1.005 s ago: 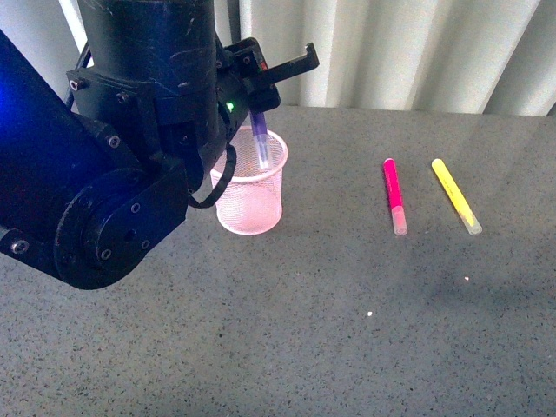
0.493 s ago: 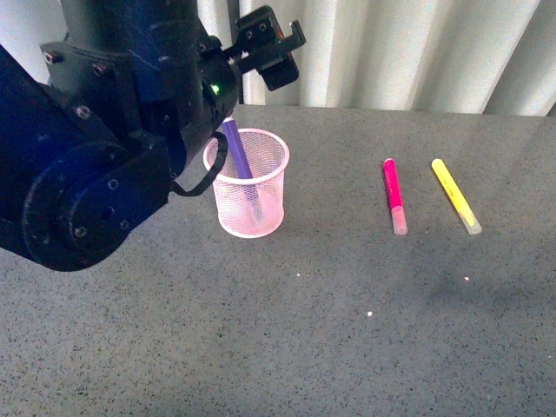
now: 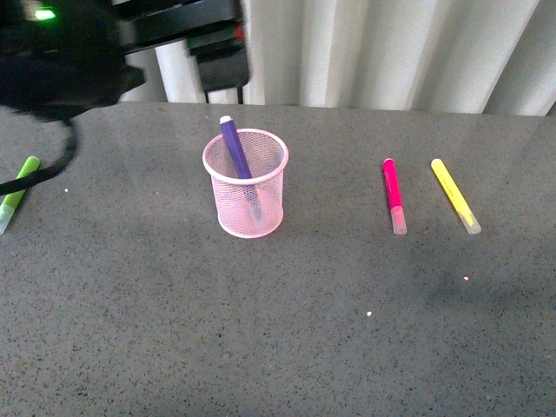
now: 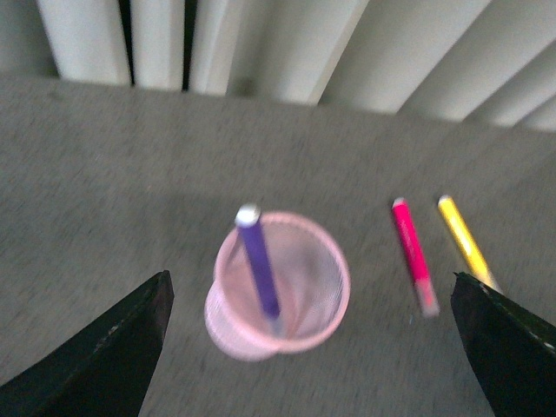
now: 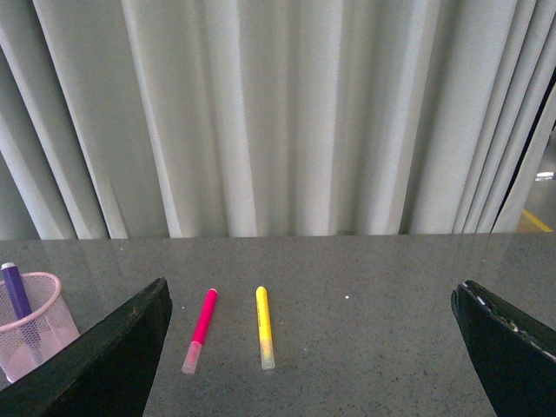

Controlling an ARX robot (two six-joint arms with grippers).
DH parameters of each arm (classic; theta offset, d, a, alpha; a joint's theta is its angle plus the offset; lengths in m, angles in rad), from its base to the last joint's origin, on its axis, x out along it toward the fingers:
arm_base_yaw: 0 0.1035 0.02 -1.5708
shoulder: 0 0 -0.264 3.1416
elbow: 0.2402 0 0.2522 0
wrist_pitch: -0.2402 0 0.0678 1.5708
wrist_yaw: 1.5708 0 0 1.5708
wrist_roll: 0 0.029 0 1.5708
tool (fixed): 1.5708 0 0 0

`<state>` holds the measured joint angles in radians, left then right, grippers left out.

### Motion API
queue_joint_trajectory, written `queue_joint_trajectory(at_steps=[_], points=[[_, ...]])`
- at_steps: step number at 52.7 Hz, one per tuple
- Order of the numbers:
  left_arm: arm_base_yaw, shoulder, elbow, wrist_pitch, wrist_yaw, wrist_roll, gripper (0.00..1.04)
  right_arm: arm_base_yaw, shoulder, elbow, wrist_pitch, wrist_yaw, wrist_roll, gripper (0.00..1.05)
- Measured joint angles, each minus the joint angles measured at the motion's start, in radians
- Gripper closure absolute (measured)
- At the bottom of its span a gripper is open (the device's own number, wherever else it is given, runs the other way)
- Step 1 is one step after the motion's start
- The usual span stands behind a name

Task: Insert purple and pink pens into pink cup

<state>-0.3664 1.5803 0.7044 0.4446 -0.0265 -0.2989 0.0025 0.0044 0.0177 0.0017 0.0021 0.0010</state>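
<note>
The pink cup [image 3: 250, 195] stands upright on the grey table. The purple pen [image 3: 234, 149] stands inside it, leaning against the far-left rim, its end sticking out. The pink pen [image 3: 394, 195] lies flat to the right of the cup. My left gripper [image 4: 308, 282] is open and empty, high above the cup [image 4: 334, 304], with the purple pen [image 4: 259, 265] and the pink pen [image 4: 413, 252] below it. My right gripper [image 5: 311, 291] is open and empty, high over the table, with the pink pen [image 5: 201, 328] and the cup [image 5: 43, 334] ahead of it.
A yellow marker [image 3: 455, 195] lies just right of the pink pen. A lime-green marker [image 3: 17, 193] lies at the far left. My left arm [image 3: 69, 52] fills the top left of the front view. White curtains hang behind the table's back edge.
The left gripper let go of the purple pen, which dropped into the cup. The left arm then rose and drew back to the upper left, uncovering the green marker.
</note>
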Motion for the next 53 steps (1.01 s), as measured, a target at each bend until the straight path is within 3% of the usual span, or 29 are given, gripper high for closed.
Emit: queue_joint_trajectory(at_steps=[15, 20, 22, 24, 41, 53], points=[[0.018, -0.125, -0.055, -0.058, -0.001, 0.064, 0.07, 0.000, 0.000, 0.000, 0.000, -0.001, 0.000, 0.07], [0.013, -0.093, -0.198, 0.352, -0.249, 0.195, 0.25, 0.000, 0.000, 0.000, 0.000, -0.001, 0.000, 0.07], [0.041, -0.118, -0.279, 0.510, -0.268, 0.238, 0.36, 0.000, 0.000, 0.000, 0.000, 0.001, 0.000, 0.07], [0.061, -0.150, -0.317, 0.562, -0.261, 0.252, 0.43, 0.000, 0.000, 0.000, 0.000, 0.001, 0.000, 0.07], [0.183, -0.403, -0.522, 0.536, -0.151, 0.285, 1.00, 0.000, 0.000, 0.000, 0.000, 0.000, 0.000, 0.07], [0.243, -0.513, -0.631, 0.523, -0.096, 0.291, 1.01, 0.000, 0.000, 0.000, 0.000, 0.000, 0.000, 0.07]])
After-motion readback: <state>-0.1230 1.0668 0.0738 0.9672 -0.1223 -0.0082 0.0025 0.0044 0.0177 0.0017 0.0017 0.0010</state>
